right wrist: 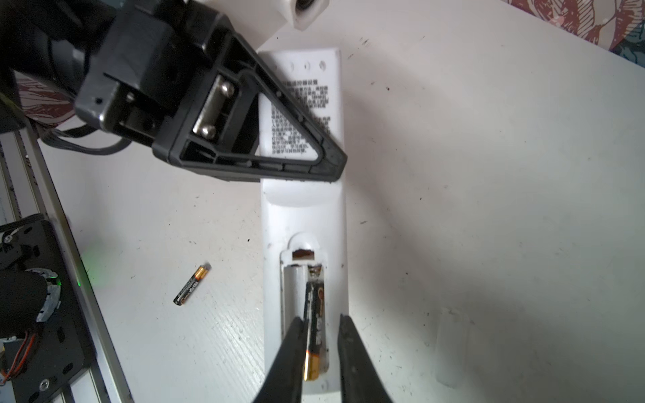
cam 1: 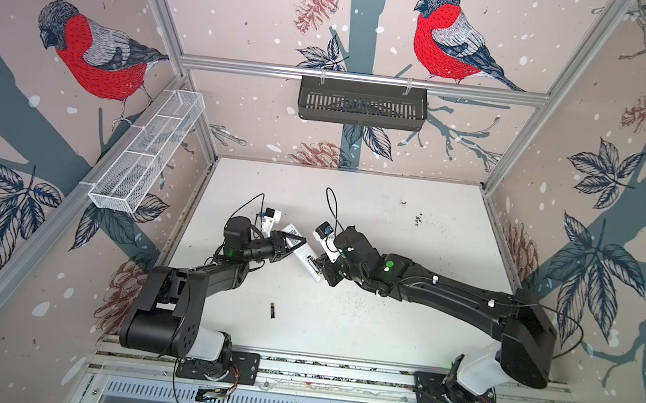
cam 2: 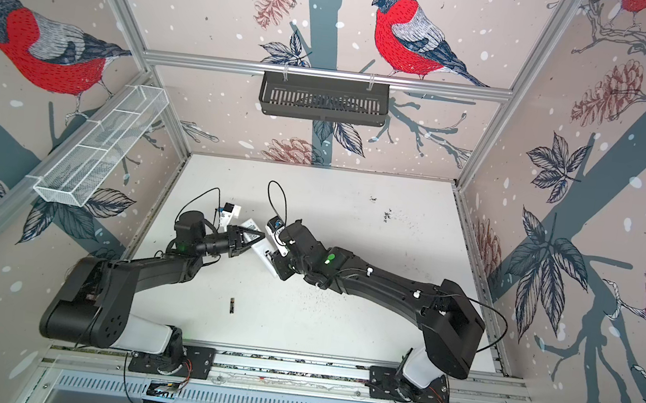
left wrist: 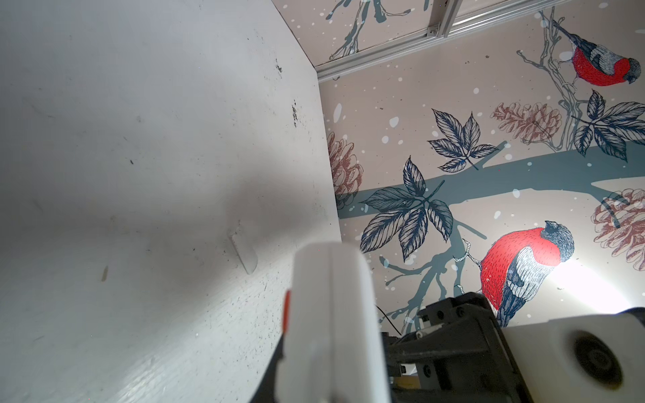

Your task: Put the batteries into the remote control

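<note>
The white remote control [right wrist: 303, 209] is back side up with its battery compartment open, and shows in both top views [cam 1: 303, 255] [cam 2: 260, 254]. My left gripper [right wrist: 328, 164] is shut on its labelled end, one finger across the back and the other hidden beneath. One battery [right wrist: 317, 324] lies in the compartment's slot, gold end toward the remote's end. My right gripper [right wrist: 321, 318] straddles that battery with jaws slightly open: one finger touches it and a gap shows at the other. A second battery [right wrist: 192, 285] lies loose on the table [cam 1: 271, 310].
A white battery cover [right wrist: 450, 345] lies flat on the table beside the remote. A black basket [cam 1: 362, 103] hangs on the back wall and a white mesh basket [cam 1: 147, 151] on the left wall. Both arm bases sit along the front rail [cam 1: 333, 373].
</note>
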`<state>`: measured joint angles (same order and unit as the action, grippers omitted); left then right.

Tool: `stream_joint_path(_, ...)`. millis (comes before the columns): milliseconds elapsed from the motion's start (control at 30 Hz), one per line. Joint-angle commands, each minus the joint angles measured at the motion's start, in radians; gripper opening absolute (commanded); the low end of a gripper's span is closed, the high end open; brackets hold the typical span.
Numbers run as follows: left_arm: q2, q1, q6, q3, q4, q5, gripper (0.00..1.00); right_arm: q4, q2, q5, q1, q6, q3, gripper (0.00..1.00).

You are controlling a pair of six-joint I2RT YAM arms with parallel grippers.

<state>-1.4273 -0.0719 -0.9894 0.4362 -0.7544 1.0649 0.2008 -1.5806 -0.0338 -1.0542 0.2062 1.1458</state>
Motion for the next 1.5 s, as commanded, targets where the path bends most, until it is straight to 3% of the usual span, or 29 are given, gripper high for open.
stream_joint_path(0,0.002,0.004,0.026,0.001,-0.025,0.01,0.0,0.035,0.011,-0.012,-0.011,-0.016,-0.001,0.25)
stream_joint_path(700,0.008,0.007,0.022,-0.004,-0.032,0.016,0.0,0.055,-0.054,-0.08,-0.035,-0.027,0.02,0.23)
stream_joint_path(1467,0.021,0.009,-0.034,-0.017,-0.105,0.059,0.0,0.042,-0.133,-0.102,-0.027,0.005,0.06,0.12)
